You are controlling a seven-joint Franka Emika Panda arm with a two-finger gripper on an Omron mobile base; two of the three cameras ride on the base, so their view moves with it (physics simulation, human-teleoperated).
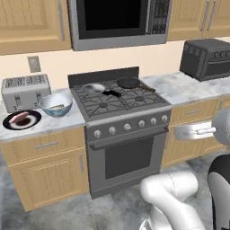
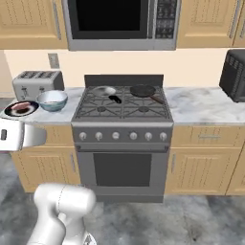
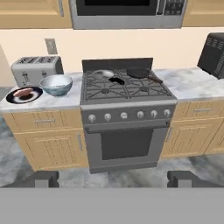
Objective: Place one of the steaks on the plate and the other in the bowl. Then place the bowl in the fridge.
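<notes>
Both base cameras and the hand camera face the grey steel gas stove point(image 1: 121, 117) point(image 2: 123, 139) point(image 3: 127, 122) from well back, each from a slightly different side.

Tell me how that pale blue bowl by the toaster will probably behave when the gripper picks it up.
The bowl looks glossy, so its rim may slip between the fingers. It seems rigid and deep-walled, so it should keep its shape. A steak appears to lie inside; tilting would likely slide it. With the plate close beside, a sideways push might knock that.

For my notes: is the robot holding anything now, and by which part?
Nothing is held. The gripper has its jaws wide open, far from the counter.
</notes>
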